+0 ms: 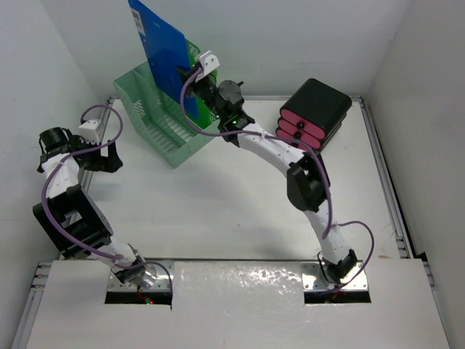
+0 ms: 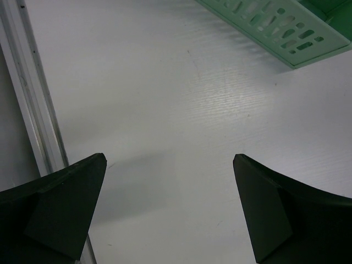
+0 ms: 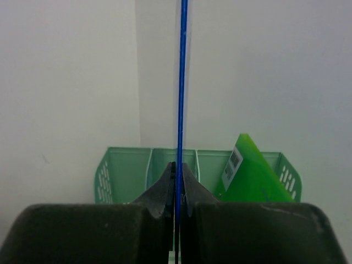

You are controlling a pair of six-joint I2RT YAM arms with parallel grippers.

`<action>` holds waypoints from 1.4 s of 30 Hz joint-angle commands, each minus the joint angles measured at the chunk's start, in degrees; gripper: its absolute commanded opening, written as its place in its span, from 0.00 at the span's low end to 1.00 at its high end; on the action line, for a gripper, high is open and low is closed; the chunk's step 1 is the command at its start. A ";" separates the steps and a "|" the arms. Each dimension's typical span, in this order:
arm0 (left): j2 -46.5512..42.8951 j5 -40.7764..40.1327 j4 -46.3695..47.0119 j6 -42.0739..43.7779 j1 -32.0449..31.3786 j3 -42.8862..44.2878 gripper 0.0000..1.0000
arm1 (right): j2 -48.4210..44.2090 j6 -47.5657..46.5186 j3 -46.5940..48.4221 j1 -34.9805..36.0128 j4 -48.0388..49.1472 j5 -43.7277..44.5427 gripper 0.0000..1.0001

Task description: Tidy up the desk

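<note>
Aloft: blue folder (image 1: pixel 156 43) in right tool (image 1: pixel 189 75)

plain white walls (image 1: pixel 305 43) close me in on three sides, two meeting at a corner (image 3: pixel 137 82); even light glints off the white board (image 1: pixel 240 305) nearest me.

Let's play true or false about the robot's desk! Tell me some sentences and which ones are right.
1. The right gripper is shut on the blue folder. True.
2. The left gripper holds a pen. False: it is open and empty.
3. A green folder sits in the file rack. True.
4. The black and pink stack is inside the rack. False: it stands on the desk, to the rack's right.
5. The blue folder lies flat on the desk. False: it is held upright above the rack.
</note>
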 commanded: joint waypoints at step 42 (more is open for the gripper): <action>-10.40 -4.41 0.64 1.20 0.44 -4.54 1.00 | -45.22 -10.40 -63.49 -0.61 -16.45 14.05 0.99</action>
